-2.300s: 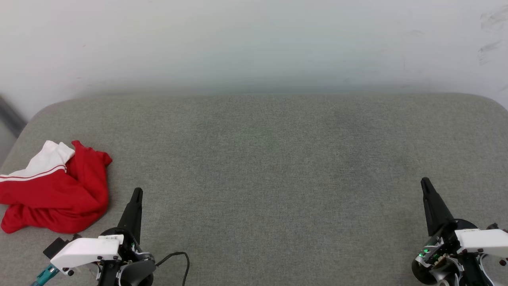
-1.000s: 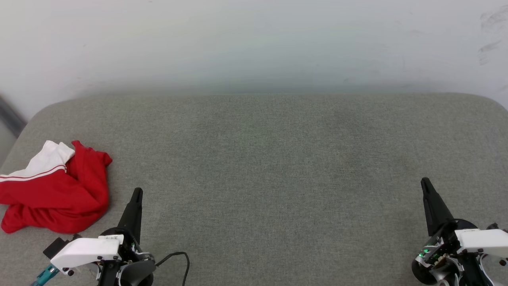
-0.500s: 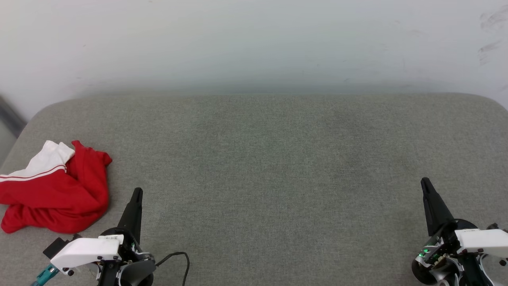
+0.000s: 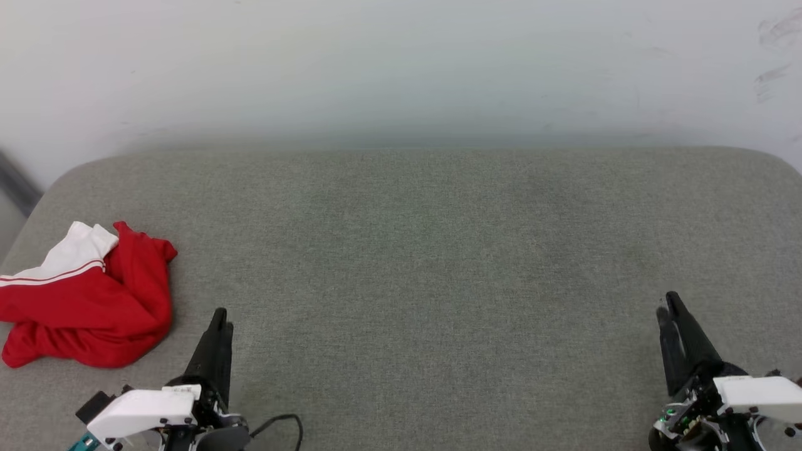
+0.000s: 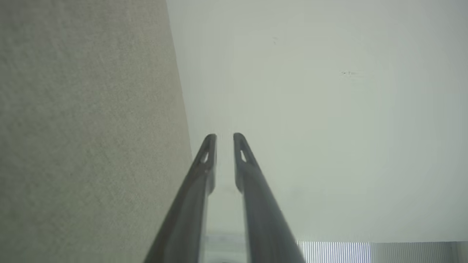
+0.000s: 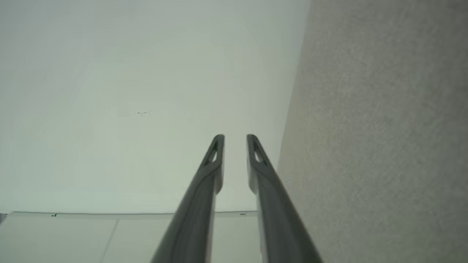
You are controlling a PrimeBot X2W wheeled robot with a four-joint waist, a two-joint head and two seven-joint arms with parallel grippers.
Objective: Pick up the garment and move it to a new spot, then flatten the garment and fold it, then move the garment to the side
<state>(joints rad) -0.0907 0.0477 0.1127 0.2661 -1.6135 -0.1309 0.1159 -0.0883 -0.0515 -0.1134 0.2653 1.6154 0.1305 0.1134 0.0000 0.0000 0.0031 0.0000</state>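
In the head view, the shirt (image 4: pixel 88 307) is seen bunched in a heap on the grey surface (image 4: pixel 413 250), close to its left edge. It is bright red, with a white sleeve on top and thin red-and-white stripes along the sleeve's edge. A wide stretch of grey cloth is seen from the shirt across to the rounded right corner. A pale wall (image 4: pixel 401 62) is seen behind the back edge. The left gripper (image 4: pixel 219 315) is seen low down, near the shirt but not touching it. The right gripper (image 4: pixel 669 304) is seen low on the right, well apart from the shirt.

In the left wrist view, the fingers (image 5: pixel 204 171) are kept a narrow gap apart, and nothing is held. The surface's edge is seen just beside them.

In the right wrist view, the same narrow gap is seen, and nothing is held.
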